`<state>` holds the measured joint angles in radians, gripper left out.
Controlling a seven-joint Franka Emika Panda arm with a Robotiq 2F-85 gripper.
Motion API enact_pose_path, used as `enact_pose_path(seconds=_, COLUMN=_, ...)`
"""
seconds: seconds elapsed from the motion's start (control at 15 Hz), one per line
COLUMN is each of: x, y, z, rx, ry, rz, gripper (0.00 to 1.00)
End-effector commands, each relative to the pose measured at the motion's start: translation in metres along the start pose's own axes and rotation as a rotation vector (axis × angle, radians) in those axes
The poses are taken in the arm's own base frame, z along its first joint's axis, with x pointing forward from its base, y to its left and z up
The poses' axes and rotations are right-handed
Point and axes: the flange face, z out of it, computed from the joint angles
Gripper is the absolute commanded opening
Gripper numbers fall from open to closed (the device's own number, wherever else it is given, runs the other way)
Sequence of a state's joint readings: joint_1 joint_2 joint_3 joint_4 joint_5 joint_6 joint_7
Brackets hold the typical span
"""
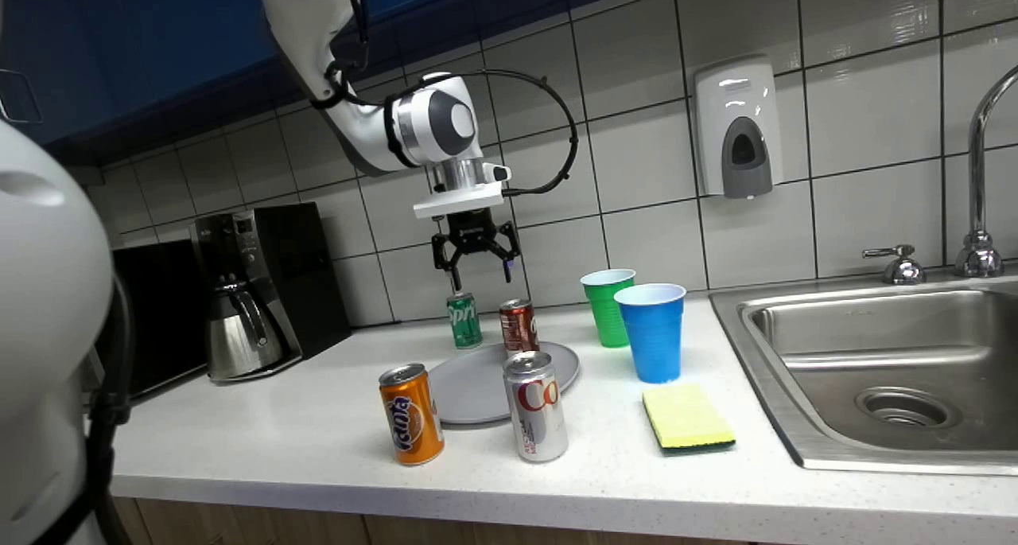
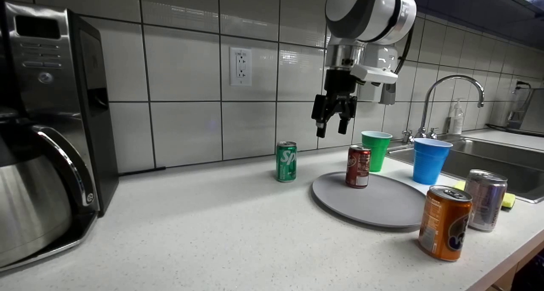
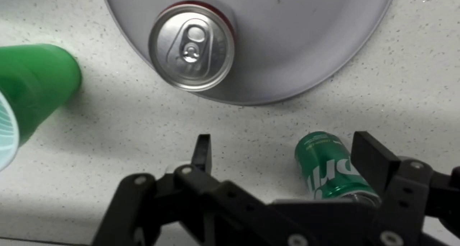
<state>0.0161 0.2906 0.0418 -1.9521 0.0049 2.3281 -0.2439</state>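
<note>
There are four cans: one green can [image 2: 286, 163], one red can [image 2: 358, 167], one orange can [image 1: 411, 415] and one silver can [image 1: 535, 414]. Cups number two, a green cup [image 2: 375, 153] and a blue cup [image 2: 430, 161]. There is one plate [image 2: 374, 206], one sponge [image 1: 688, 416], one steel carafe [image 1: 238, 342], one sink [image 1: 781, 394], one faucet [image 1: 977, 199] and one wall dispenser [image 1: 737, 115].

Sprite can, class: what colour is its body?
Green; the Sprite can shows best in an exterior view.

green can [image 2: 286, 162]: glossy metal | plate [image 2: 374, 202]: matt, smooth | faucet [image 1: 977, 179]: shiny metal
</note>
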Motion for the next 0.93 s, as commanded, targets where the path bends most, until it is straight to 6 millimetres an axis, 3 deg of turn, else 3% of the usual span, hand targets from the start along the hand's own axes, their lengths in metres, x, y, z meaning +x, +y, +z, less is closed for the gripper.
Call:
enact_pose_path(seconds=0.0, x=0.007, y=-0.021, z=-0.005, rx=-0.002, ry=0.009, rz=-0.042, gripper=1.00)
enact_pose_path(seconds=0.33, x=0.017, y=-0.042, z=0.000, rx=0.004, ry=0.004, rz=-0.085, gripper=1.00)
enact_pose_path(seconds=0.87, x=0.037, y=-0.056, z=0.017, rx=0.004, ry=-0.009, rz=-0.122, gripper=1.00)
